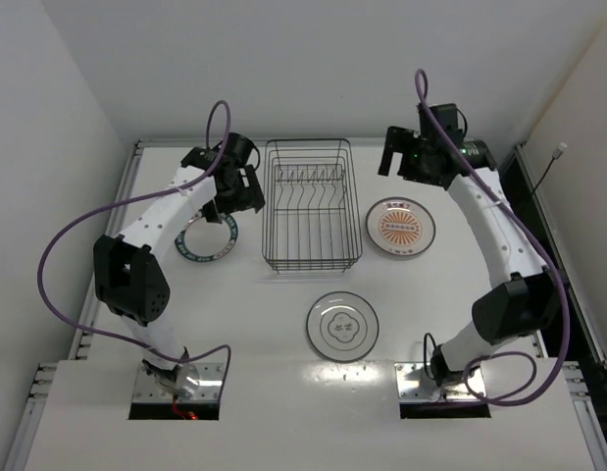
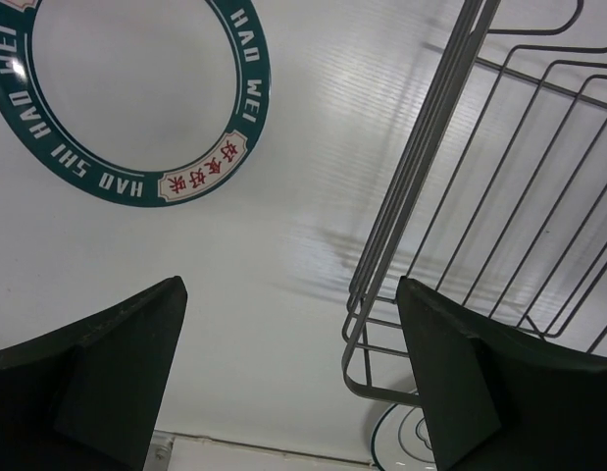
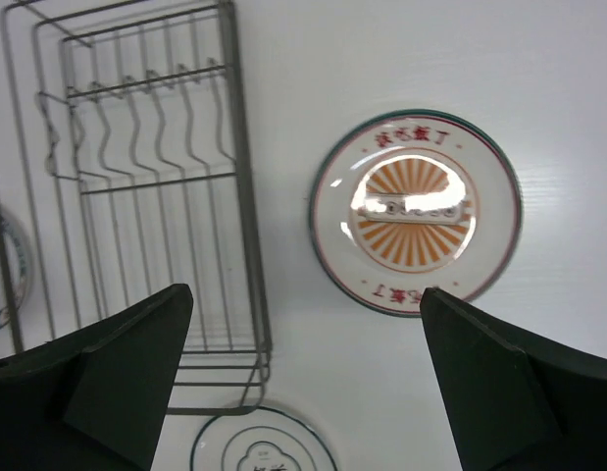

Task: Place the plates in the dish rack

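Plates: three, all lying flat on the table, outside the dish rack and apart from one another.
Orange plate [image 1: 401, 227]: just right of the rack, not touching it. It has an orange sunburst centre and red characters on a white rim.
Teal plate [image 1: 207, 235]: left of the rack. From above, the left arm covers part of it. The left wrist view shows white lettering on the dark teal band.
White plate [image 1: 342, 326]: on the near side of the rack, towards the arm bases. It has a thin dark rim and a grey motif in the middle.
Dish rack [image 1: 312, 206]: dark wire basket in the middle of the table, its long side running away from the bases. A row of upright tines stands in its far half.
Left gripper [image 2: 288, 289]: fingers spread wide with nothing between them. It hovers over bare table between the teal plate and the rack's left wall.
Right gripper [image 3: 305, 294]: fingers spread wide, holding nothing. It is raised over the far right of the table and looks down on the rack's right wall and the orange plate.
Cables [image 1: 87, 211]: purple, looping along each arm.
Table [image 1: 254, 324]: white and glossy, with grey walls behind.
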Controlling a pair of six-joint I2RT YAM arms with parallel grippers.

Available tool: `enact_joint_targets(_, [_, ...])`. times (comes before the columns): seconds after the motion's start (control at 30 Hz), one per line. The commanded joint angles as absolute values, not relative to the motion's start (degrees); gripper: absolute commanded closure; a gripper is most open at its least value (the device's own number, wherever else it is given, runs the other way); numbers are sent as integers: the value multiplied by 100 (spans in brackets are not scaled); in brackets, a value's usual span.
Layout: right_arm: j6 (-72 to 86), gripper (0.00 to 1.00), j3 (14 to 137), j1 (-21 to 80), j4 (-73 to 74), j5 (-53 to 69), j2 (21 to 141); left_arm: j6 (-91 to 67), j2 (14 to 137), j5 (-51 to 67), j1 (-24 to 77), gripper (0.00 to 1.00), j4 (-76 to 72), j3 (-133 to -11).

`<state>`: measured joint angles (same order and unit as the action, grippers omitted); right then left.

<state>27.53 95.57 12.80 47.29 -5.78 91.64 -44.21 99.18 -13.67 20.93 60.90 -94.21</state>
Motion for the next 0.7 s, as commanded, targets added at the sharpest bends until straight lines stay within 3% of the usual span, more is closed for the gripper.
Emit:
enact_joint_targets(0.0, [2567,0,9150,933,4852,-546,9088,-4430,9633,-1222,2030,13,6012,-9448])
enact_joint_targets(0.1, [2496,0,8852,459,4852,-492,9158,-4430,9580,-1222,2030,13,6012,-9396])
enact_joint_targets(0.3, [2829,0,7841,-1420,3904,1518,9562,-4298,9475,-958,2030,13,5845,-9272])
enact_joint_targets(0.47, [3146,0,7550,-1994,3130,2592,10089,-4246,9413,-896,2030,13,5740,-9062])
enact_joint_targets(0.67, [3094,11,7497,-2399,2856,2917,10994,-4245,9246,-721,2030,13,5608,-8702])
